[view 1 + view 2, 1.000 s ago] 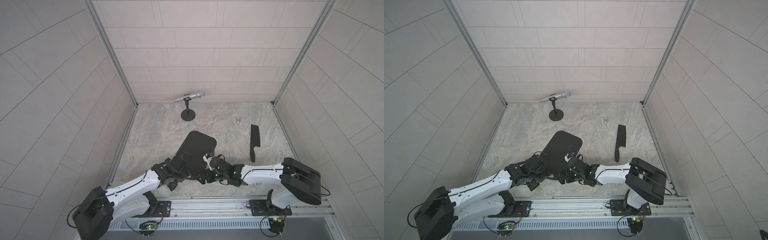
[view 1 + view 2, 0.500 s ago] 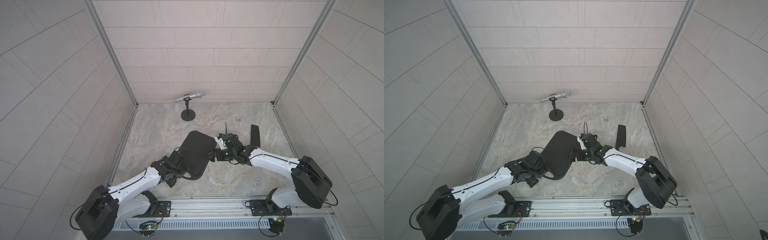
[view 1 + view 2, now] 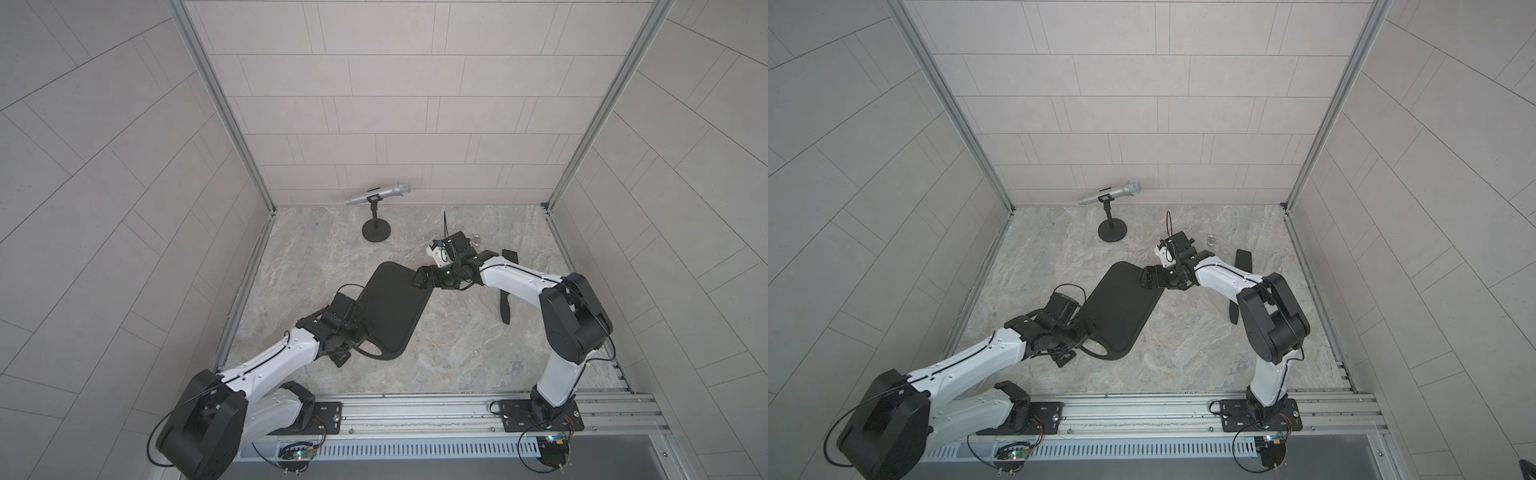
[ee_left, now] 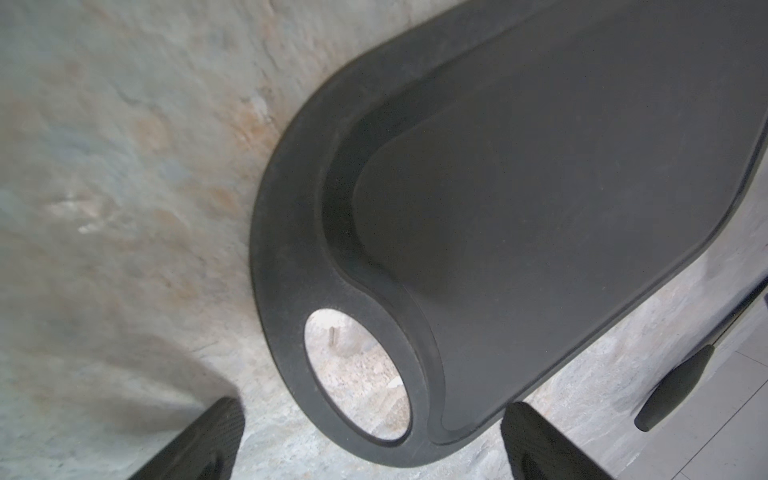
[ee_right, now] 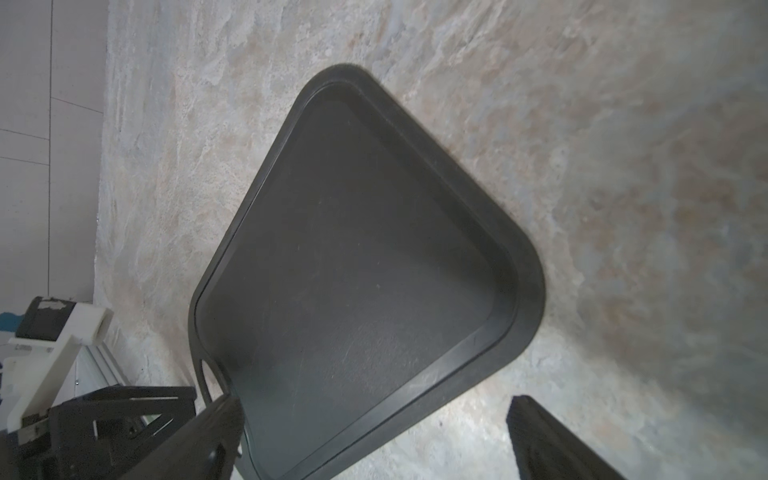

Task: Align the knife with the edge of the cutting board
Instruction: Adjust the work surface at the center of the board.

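The black cutting board [image 3: 390, 307] [image 3: 1121, 311] lies slantwise on the stone floor, with its oval hole [image 4: 357, 374] at the near end. My left gripper [image 3: 352, 343] [image 4: 370, 407] is open at that rounded end and touches nothing. My right gripper [image 3: 422, 277] [image 5: 374, 401] hangs open over the board's [image 5: 353, 270] far right corner, one finger above the board, the other above bare floor. The black knife [image 3: 505, 307] [image 3: 1233, 311] lies to the right, apart from the board. My right arm hides its middle. Its handle [image 4: 673, 390] shows in the left wrist view.
A silver microphone on a round black stand [image 3: 376, 230] [image 3: 1112, 230] is at the back centre. A small metal object [image 3: 477, 240] lies behind the right gripper. Tiled walls close three sides. A metal rail [image 3: 415, 411] runs along the front.
My right arm has swung from beside the left gripper at the board's near end up to its far right corner. The left gripper drew back a little. The knife stayed put.
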Robot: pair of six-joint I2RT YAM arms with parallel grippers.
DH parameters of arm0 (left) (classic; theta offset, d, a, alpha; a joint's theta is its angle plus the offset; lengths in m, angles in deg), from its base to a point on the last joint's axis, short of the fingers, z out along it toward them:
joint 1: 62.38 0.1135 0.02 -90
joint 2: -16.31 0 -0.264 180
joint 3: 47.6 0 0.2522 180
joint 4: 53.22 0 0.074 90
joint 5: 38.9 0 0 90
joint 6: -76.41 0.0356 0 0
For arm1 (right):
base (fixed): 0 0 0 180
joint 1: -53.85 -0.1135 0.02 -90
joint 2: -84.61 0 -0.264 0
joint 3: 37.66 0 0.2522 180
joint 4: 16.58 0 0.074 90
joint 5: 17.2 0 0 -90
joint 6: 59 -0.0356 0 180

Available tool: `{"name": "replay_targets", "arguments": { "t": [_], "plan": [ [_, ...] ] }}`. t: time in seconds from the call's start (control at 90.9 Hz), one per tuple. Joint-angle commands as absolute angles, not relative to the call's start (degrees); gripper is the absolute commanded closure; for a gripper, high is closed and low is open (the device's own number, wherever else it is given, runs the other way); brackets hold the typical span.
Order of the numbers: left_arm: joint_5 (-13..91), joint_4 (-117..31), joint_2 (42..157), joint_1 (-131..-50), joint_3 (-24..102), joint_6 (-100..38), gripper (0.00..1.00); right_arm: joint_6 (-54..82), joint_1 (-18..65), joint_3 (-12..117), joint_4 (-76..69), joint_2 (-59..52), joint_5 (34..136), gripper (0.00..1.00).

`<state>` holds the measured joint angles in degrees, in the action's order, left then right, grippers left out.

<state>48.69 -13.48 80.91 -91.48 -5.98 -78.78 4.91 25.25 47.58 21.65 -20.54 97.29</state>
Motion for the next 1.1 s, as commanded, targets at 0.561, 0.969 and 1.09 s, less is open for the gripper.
{"name": "replay_targets", "arguments": {
  "t": [0.561,0.969,1.09],
  "plan": [
    [41.30,-14.15,89.14,-84.14,-1.49,-67.34,0.00,8.48,26.32,63.54,27.64,-35.08,92.36,0.07],
    [40.77,-11.84,90.03,-81.54,1.00,-64.05,0.00,9.91,26.50,70.83,30.92,-42.60,90.94,0.05],
    [40.42,-11.09,90.67,-80.28,2.23,-62.99,0.00,9.74,26.43,68.47,29.94,-41.96,91.11,0.06]
  ]
}}
